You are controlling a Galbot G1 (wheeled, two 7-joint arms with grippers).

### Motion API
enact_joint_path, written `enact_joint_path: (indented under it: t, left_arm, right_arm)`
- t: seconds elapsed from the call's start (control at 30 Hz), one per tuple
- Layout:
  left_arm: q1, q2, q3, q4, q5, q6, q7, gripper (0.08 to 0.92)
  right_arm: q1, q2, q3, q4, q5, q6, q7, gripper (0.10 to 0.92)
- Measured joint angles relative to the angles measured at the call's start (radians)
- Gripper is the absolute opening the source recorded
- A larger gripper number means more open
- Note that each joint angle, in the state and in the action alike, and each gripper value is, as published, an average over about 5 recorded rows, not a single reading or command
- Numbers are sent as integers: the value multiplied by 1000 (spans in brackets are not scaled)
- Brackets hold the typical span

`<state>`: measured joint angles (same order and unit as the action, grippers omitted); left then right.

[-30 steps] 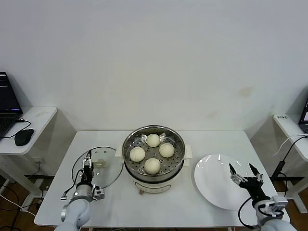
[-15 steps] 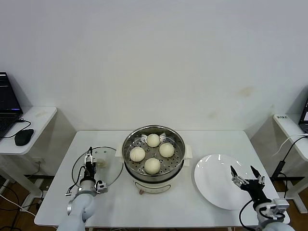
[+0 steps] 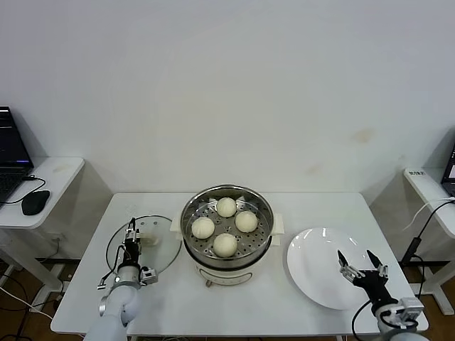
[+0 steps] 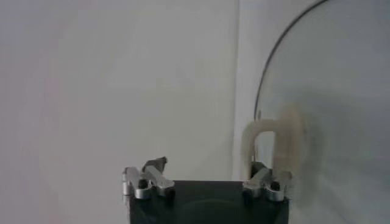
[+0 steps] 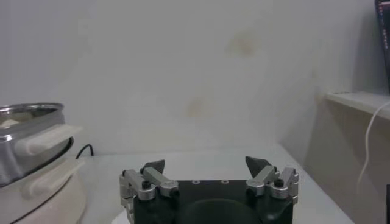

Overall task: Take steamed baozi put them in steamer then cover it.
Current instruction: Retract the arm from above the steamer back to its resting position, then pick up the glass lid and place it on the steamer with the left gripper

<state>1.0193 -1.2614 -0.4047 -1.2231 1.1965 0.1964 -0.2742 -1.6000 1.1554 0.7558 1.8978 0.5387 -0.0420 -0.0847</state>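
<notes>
Several cream-white steamed baozi (image 3: pixel 225 244) lie on the perforated tray inside the steel steamer (image 3: pixel 189 213) at the table's middle, which stands uncovered. The glass cover (image 3: pixel 162 257) lies flat on the table to its left, cream handle (image 3: pixel 148 240) up. My left gripper (image 3: pixel 131 236) hangs low over the cover, right beside that handle. In the left wrist view the handle (image 4: pixel 268 140) stands against one finger of the left gripper (image 4: pixel 207 165), whose jaws are apart and open. My right gripper (image 3: pixel 361 263) hovers open and empty over the plate's near side; the right wrist view shows it (image 5: pixel 206 164) with the steamer (image 5: pixel 30 111) off to one side.
A flat white plate (image 3: pixel 313 249) lies to the right of the steamer. Small side tables flank the main table; the left one carries a laptop (image 3: pixel 11 153) and a mouse (image 3: pixel 35 202). Cables hang by the right side table (image 3: pixel 430 188).
My left gripper has edged closer to the cover's handle. My right gripper has drawn back a little towards the table's front edge. Baozi, steamer and cover have not moved.
</notes>
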Motion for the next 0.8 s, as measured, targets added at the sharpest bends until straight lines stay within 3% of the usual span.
enact_joint_path:
  t: [0.5,0.8]
  left_arm:
    - [20,17,-8,21,-16,-47,-32,162]
    - [65,40,-37,-72,-27,-24,7,133]
  right_arm:
    - [-22,0,-17,3,-11,8,-1,823]
    - [-17,17,-29,5,-14,15,-4,823]
